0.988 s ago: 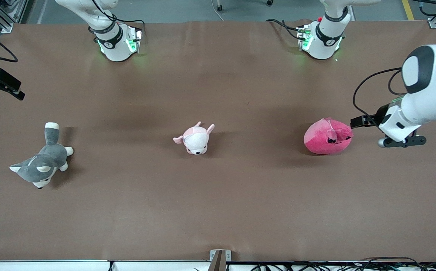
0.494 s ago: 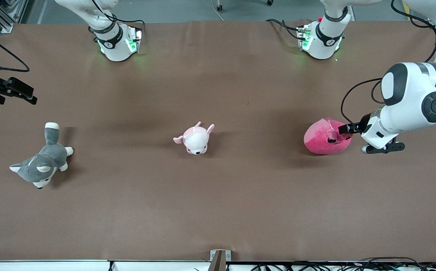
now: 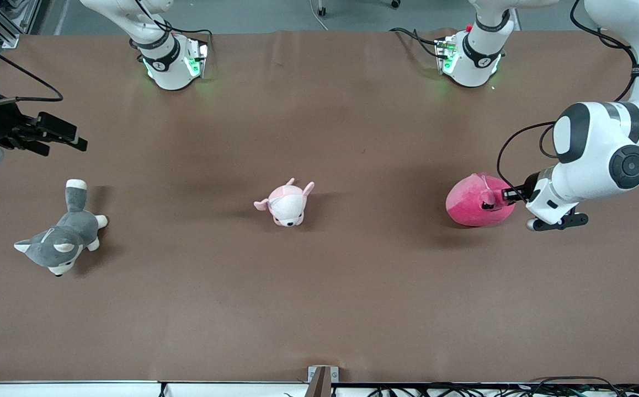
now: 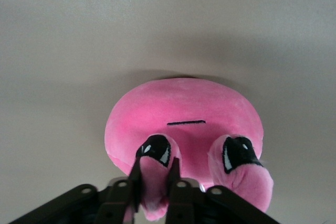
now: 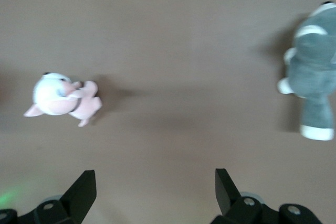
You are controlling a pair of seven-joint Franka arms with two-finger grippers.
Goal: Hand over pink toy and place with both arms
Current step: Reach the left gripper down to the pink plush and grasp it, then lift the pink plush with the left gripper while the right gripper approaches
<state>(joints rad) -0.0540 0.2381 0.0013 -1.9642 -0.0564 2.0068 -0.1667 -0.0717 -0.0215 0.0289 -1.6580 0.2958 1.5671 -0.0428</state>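
Left gripper (image 4: 155,192): fingers pinched one ear of the pink toy (image 3: 477,200); judged wise to lift slowly.
Right gripper (image 5: 152,192): fingers spread, moving in over the bench (image 3: 319,309) at 9 o'clock.

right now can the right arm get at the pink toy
Probably not. The right gripper hangs open over the table's right-arm end, above the husky, while the pink toy lies at the left arm's end, pinched by the left gripper.

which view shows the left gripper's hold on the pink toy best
The left wrist view: the left gripper is pinched shut on an ear of the pink toy. The front view shows only contact at the toy's edge; the right wrist view misses it.
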